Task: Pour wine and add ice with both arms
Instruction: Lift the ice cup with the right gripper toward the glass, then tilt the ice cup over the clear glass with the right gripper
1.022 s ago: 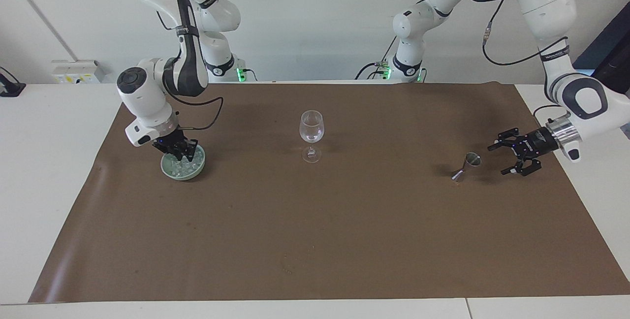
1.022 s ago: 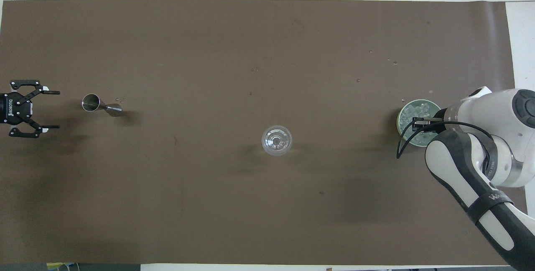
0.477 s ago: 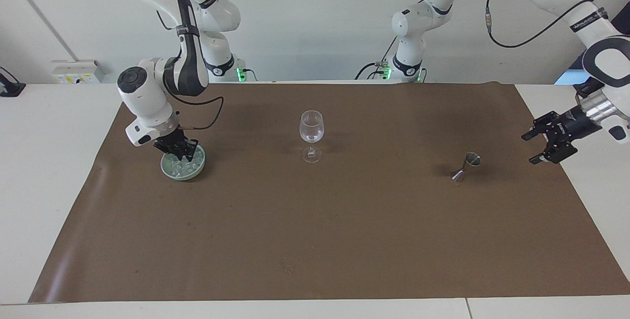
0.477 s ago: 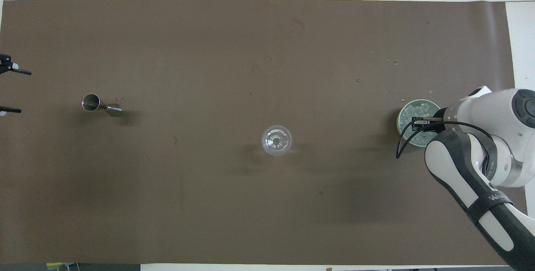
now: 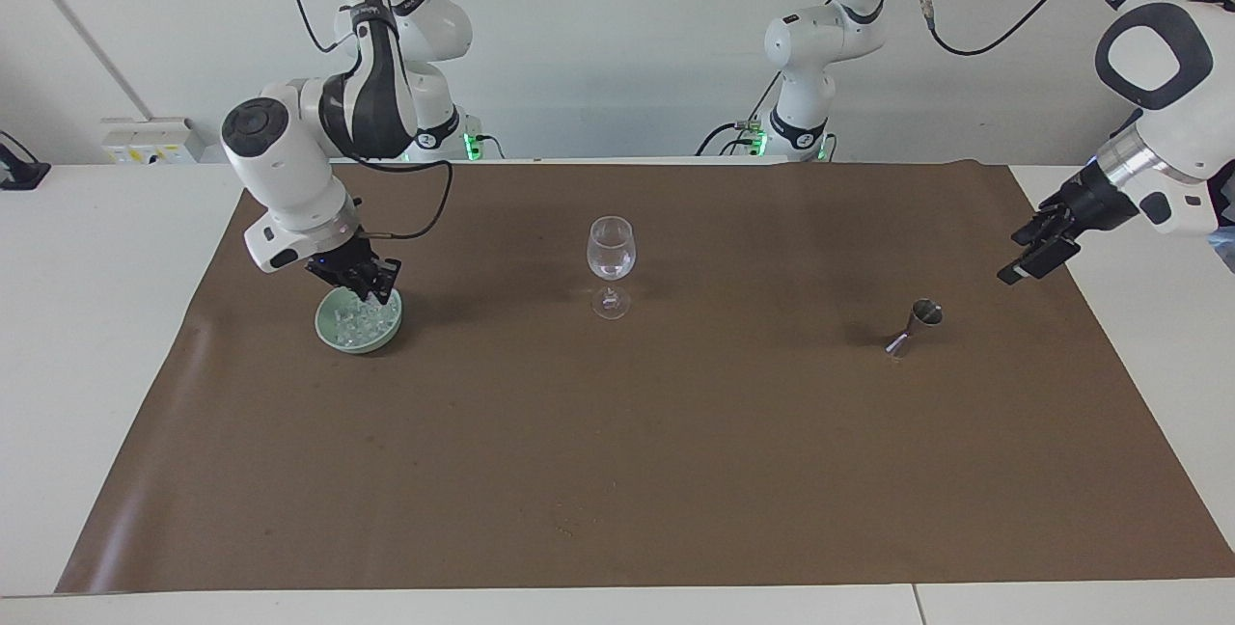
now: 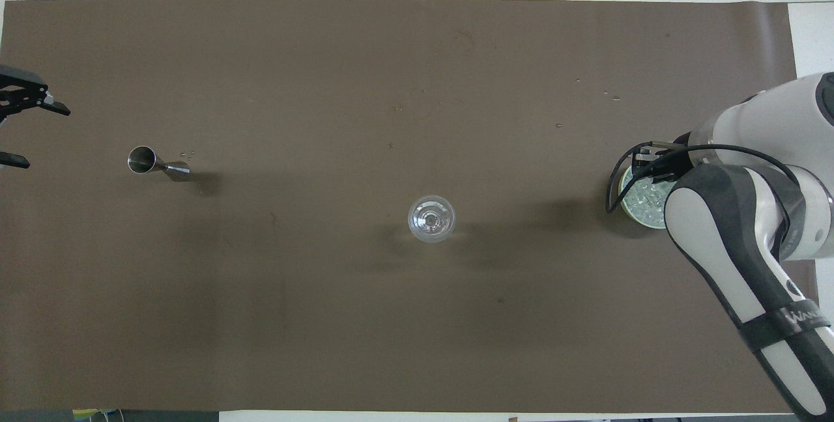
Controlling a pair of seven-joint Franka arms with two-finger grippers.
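The heap of small clear ice chunks (image 5: pixel 359 321) sits in a shallow pale-green round bowl (image 5: pixel 331 331) on the brown paper sheet (image 5: pixel 617 471), toward the right arm's end of the bench, roughly midway between its two long edges. Our right gripper (image 5: pixel 367 280) hangs just above the bowl's rim; whether its fingers hold a chunk we cannot tell. We judge the step in hand to be carrying ice to the clear stemmed wine glass (image 5: pixel 611 265) at the bench's middle. To do it well, we should lift straight clear of the bowl, travel level, and let go only once low over the glass's mouth, so nothing bounces out or knocks the stem.

Half a second ago this gripper was down among the ice; it has since risen. Our left gripper (image 5: pixel 1040 250), fingers spread and empty, has pulled higher over the sheet's edge at the left arm's end, away from the small steel double-cone jigger (image 5: pixel 915 326).
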